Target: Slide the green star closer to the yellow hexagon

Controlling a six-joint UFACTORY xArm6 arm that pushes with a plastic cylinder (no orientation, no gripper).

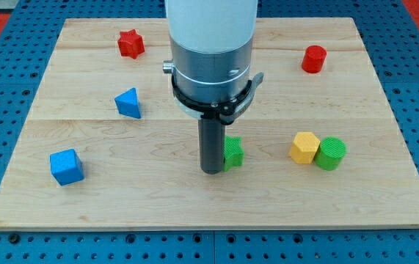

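Note:
The green star (233, 152) lies on the wooden board just below the middle, partly hidden by my rod. My tip (211, 170) rests on the board against the star's left side. The yellow hexagon (304, 147) sits to the view's right of the star, about a block's width of bare board between them. A green cylinder (332, 153) touches the hexagon's right side.
A red star (130, 43) is at the top left and a red cylinder (313, 59) at the top right. A blue triangle (128, 103) sits left of centre and a blue cube (66, 166) at the bottom left. The board's edge (209, 226) runs along the bottom.

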